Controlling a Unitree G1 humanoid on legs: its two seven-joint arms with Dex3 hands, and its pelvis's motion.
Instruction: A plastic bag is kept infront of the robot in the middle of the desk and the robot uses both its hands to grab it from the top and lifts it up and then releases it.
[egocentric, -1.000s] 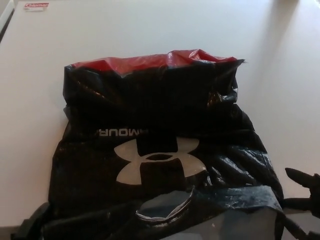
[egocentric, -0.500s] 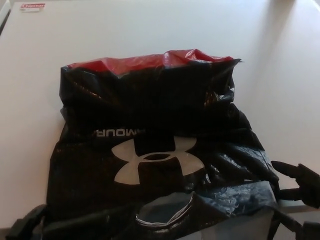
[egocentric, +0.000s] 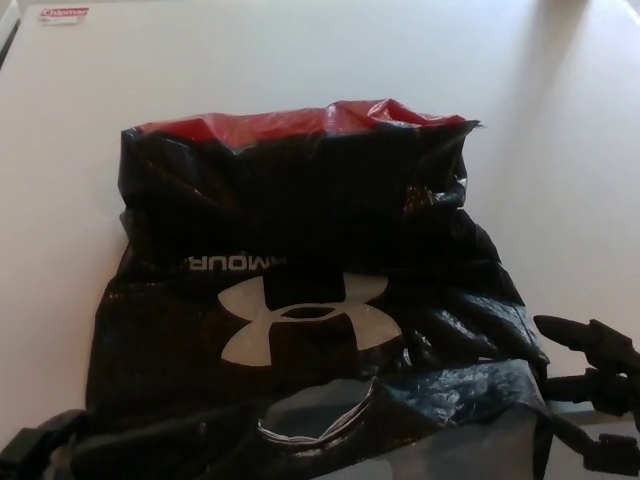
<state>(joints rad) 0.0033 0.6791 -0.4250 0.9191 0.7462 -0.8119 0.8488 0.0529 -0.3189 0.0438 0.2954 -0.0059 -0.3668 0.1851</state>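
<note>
Reaching in from the bottom corners, both my hands are largely cut off by the frame edge. My left hand (egocentric: 35, 445) shows only as a dark lump at the bag's near left corner; I cannot tell its finger state, nor whether it touches. My right hand (egocentric: 592, 385) has fingers spread apart, holding nothing, just beside the bag's near right edge. The black plastic bag (egocentric: 300, 300) lies flat mid-desk, long axis running away from me, handle cut-out (egocentric: 320, 415) nearest, logo (egocentric: 305, 320) upside down, red lining at the far end. Beyond, the white desk (egocentric: 300, 60) carries a small label (egocentric: 65, 15), text illegible.
</note>
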